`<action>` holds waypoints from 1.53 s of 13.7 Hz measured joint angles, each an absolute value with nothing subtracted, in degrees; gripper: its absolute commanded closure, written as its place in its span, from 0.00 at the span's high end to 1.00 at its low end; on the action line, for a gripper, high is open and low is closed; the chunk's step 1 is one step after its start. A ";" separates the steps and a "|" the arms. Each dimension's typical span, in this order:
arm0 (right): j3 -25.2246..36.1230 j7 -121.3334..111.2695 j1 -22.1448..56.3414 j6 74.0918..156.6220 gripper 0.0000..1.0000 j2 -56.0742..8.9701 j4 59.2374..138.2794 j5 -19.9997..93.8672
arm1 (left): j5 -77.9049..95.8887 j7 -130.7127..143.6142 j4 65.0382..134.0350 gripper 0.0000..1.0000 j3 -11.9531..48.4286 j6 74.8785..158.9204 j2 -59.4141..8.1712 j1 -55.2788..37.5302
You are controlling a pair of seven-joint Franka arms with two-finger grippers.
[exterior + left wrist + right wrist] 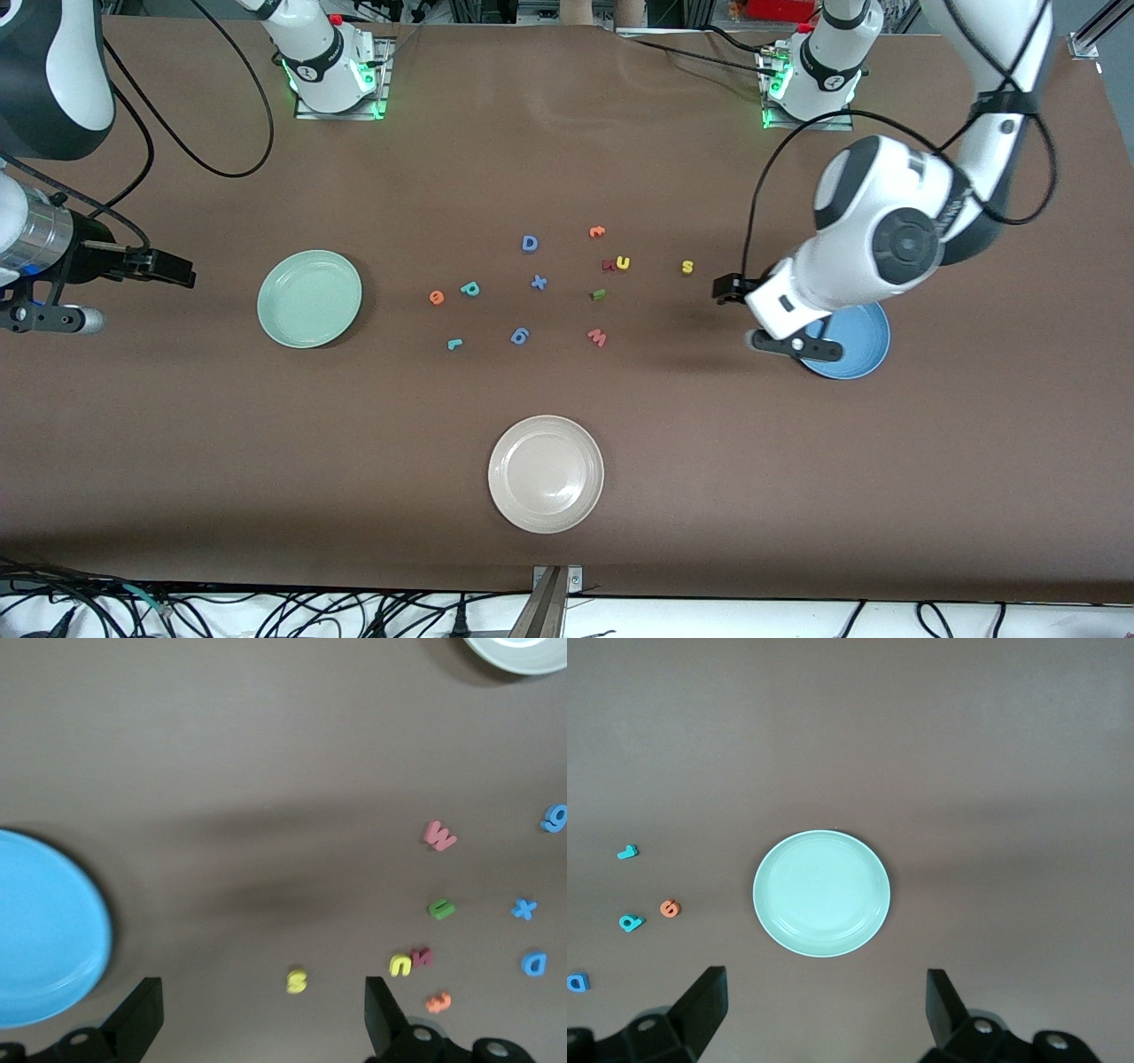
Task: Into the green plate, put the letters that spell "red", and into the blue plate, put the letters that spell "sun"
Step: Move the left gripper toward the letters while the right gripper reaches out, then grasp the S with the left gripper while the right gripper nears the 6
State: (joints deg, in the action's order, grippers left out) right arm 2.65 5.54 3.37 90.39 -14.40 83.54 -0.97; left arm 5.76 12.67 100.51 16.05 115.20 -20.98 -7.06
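Cream plate (546, 474) sits at six o'clock on the table, taking twelve as the robots' bases; it has no part in the job.

Left gripper (263, 997) hangs with its jaws spread wide and nothing in them, over bare table at the blue plate's (859, 356) ten o'clock edge. The s (687, 266) lies on from it toward nine, alone and easy to take. The u (623, 262) is the risk: a dark-red letter (609, 264) touches it on its nine o'clock side, so wide jaws could take both or flick one off. The n (598, 295) lies just at seven of that pair, with the W (597, 337) at six of it.

Right gripper (824, 988) is equally wide and empty, over the table at nine o'clock of the green plate (309, 299). At three of that plate lie the e (436, 297) and the d (470, 288), close together; the r (454, 343) is at six of them. The d reads like a p, and a blue D (530, 244) lies at one o'clock of it, so the wrong letter could be picked. Such thin foam may also slip from the pinch.

No letter is on either plate yet.
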 measured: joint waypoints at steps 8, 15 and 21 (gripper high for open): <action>1.98 23.33 10.22 93.14 0.99 -17.75 83.82 -0.53 | -1.01 27.72 129.84 1.00 17.31 144.74 -12.26 -15.23; 1.87 35.95 16.22 98.60 0.99 -23.57 84.15 4.65 | -4.48 32.64 134.89 1.00 17.74 154.96 -14.67 -15.50; 1.82 50.83 21.30 106.85 0.98 -29.94 88.02 4.99 | -15.33 37.35 135.02 0.99 17.60 158.94 -20.78 -15.33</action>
State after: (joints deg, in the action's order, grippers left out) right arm 1.82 50.83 21.30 106.85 -29.94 88.02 4.99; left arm -15.33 37.35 135.02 17.60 158.94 -20.78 -15.33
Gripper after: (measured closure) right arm 0.013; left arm 0.000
